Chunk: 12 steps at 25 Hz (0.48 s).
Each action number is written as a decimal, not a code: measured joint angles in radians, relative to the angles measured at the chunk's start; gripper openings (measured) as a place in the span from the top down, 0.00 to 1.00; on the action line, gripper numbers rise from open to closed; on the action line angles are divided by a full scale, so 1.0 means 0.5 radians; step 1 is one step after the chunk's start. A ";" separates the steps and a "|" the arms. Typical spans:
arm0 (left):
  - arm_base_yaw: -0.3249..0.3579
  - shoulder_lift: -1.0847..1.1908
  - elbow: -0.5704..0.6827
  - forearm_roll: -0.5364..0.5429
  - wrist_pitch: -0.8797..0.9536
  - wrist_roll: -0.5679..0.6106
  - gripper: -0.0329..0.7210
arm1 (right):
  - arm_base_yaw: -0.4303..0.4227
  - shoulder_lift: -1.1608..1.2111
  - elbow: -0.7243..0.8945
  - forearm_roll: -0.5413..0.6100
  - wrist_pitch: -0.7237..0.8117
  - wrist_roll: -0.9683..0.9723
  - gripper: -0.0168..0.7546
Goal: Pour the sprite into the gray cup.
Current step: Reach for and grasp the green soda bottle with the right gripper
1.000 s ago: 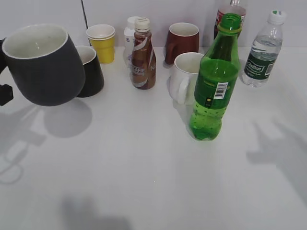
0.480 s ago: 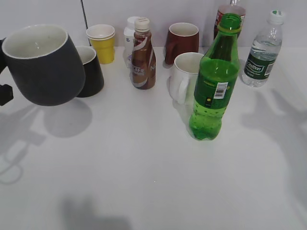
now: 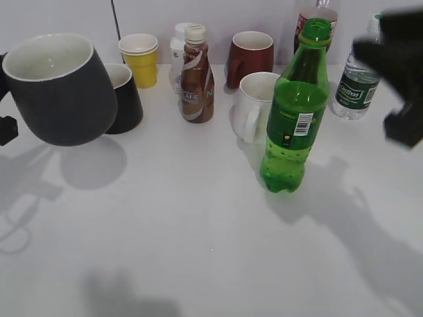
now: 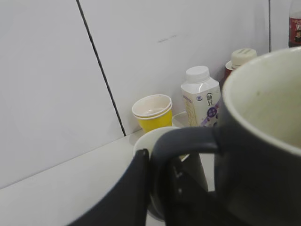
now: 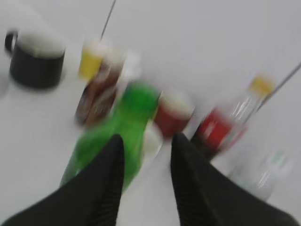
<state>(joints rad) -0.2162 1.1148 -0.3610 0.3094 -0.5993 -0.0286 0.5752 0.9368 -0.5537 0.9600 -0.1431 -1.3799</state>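
Left claw [image 4: 157,188] is clamped on the handle of the squat slate-gray ceramic mug [image 3: 61,89], lifted at the bench's left edge. Right claw [image 5: 143,176], blurry, gapes empty beside the uncapped tall green plastic soda bottle [image 3: 294,112].

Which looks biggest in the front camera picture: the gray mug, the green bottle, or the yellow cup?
1. Gray mug, though it is nearest the camera, so this may mislead.
2. Green bottle, taller but slimmer.
3. Yellow cup, clearly smallest.

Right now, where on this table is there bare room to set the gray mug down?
The whole near half of the table, in front of the sprite, is bare. So is the patch between the gray cup and the sprite. The back row is crowded: yellow cup, coffee bottle, white mug, brown mug.
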 joint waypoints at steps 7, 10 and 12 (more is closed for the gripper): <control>0.000 0.000 0.000 0.001 0.002 0.000 0.89 | 0.015 0.185 0.107 1.281 -0.638 -0.935 0.65; -0.002 0.000 0.000 0.004 0.002 0.000 0.89 | 0.015 0.242 -0.073 1.638 -1.073 -1.201 0.65; -0.002 0.000 0.000 0.004 0.002 0.000 0.89 | 0.013 0.245 -0.127 1.700 -1.171 -1.140 0.65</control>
<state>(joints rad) -0.2170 1.1148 -0.3610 0.3112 -0.5982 -0.0286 0.5816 1.0593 -0.6172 1.8102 -0.7287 -1.9497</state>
